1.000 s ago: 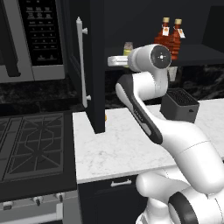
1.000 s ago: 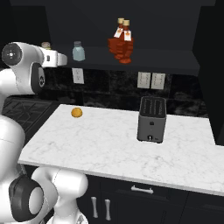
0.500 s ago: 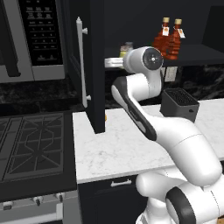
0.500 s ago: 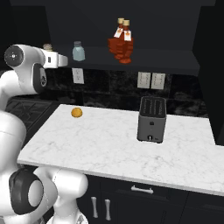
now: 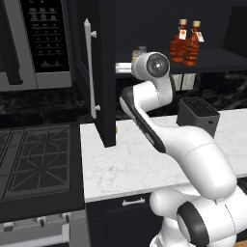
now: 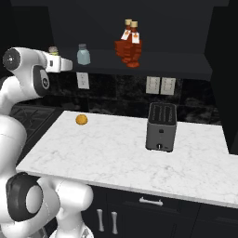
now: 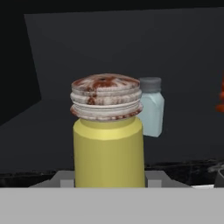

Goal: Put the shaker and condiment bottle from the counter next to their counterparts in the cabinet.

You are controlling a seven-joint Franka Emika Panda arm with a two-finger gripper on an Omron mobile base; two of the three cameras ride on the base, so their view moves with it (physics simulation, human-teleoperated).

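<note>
Dark cabinet shelf [image 6: 176,65] above the marble desk [image 6: 116,153] — hand at its left end.
Hand [image 6: 55,59] is clamped on the yellow shaker [image 7: 108,144], upright, near the pale blue-grey shaker [image 6: 83,54]; two red-orange bottles [image 6: 129,44] stand together further right — a toaster [image 6: 161,126] on the desk.

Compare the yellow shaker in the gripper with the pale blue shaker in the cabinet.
The stubby yellow-olive shaker is opaque; the pale blue-grey shaker looks translucent. The yellow one has a ribbed, rust-stained cap; the blue one has a plain grey cap. The yellow one sits in the gripper; the blue one stands free on the dark cabinet shelf. Both are upright.
</note>
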